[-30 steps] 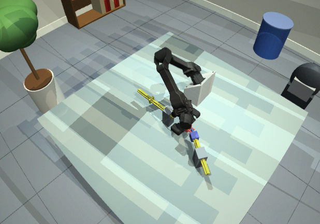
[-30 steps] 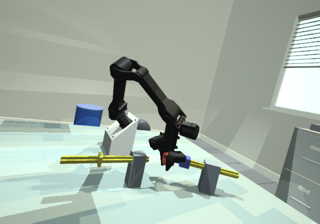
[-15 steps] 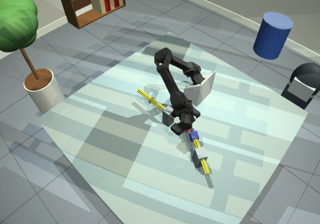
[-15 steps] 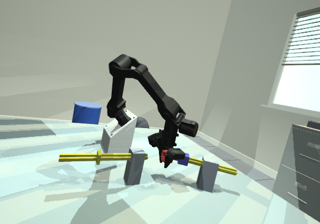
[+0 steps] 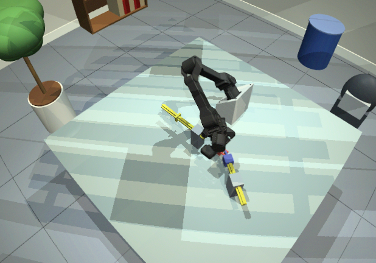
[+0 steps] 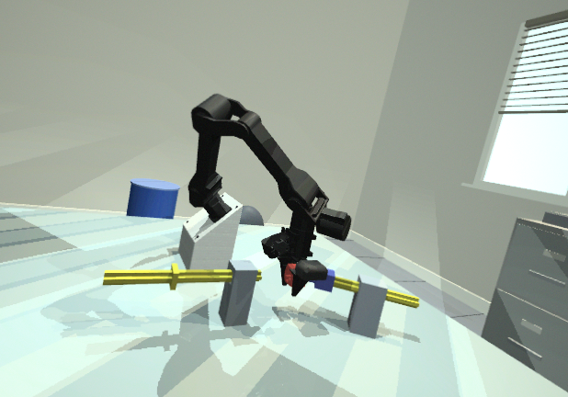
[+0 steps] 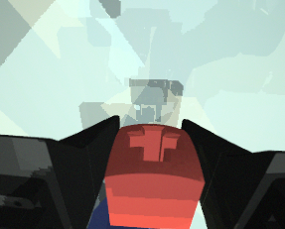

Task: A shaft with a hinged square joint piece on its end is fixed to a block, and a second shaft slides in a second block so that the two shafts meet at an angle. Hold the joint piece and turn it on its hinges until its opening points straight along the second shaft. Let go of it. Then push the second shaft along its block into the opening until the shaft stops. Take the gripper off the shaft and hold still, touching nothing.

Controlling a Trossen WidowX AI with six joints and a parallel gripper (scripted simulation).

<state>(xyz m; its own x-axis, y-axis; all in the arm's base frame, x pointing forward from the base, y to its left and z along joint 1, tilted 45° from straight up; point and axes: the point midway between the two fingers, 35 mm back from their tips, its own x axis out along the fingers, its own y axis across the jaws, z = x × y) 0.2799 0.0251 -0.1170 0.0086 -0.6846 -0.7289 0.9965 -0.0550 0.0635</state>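
The red joint piece (image 5: 220,153) (image 6: 290,274) (image 7: 155,189) has a cross-shaped opening. It hangs on the blue hinge part (image 5: 228,159) (image 6: 324,280) at the end of the fixed yellow shaft (image 5: 241,196) (image 6: 403,298), held by a grey block (image 5: 236,179) (image 6: 368,311). My gripper (image 6: 289,288) (image 7: 150,122) is open, its fingers still on both sides of the red piece, with narrow gaps in the wrist view. The second yellow shaft (image 5: 185,122) (image 6: 138,277) runs through the other grey block (image 5: 196,139) (image 6: 238,297). Its short tip is apart from the red piece. Exact alignment is unclear.
A yellow collar (image 5: 177,117) (image 6: 174,276) sits on the second shaft, away from its block. The white arm base (image 5: 235,109) (image 6: 211,243) stands behind the blocks. The arm reaches over the second shaft's block in the top view.
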